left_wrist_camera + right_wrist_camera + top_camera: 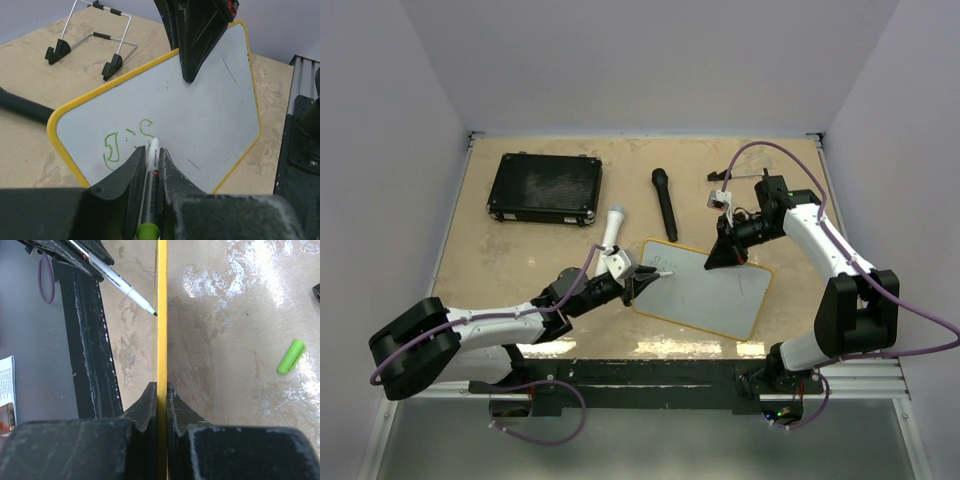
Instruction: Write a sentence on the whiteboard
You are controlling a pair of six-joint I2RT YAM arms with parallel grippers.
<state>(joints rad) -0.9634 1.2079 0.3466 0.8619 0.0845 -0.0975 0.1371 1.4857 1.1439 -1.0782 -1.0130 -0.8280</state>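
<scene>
As the scene stands, step: writing has only begun, with 3 short green marks down and most of the board bare.
Whiteboard [710,290]: is held up above the counter's near part, slightly right of the middle, one corner pointing toward the left arm.
Sentence [125,145]: a few green strokes at the board's left end; I cannot read them as letters.
Left gripper [152,150]: pressed together on a marker [152,167], its tip at the board just right of the strokes.
Right gripper [161,387]: pinching the board's yellow far rim, steadying it.
Green cap [290,356]: loose on the counter, apart from the board.
Next move: likely more letters to the right, keeping light tip contact while the right gripper holds the board steady.
</scene>
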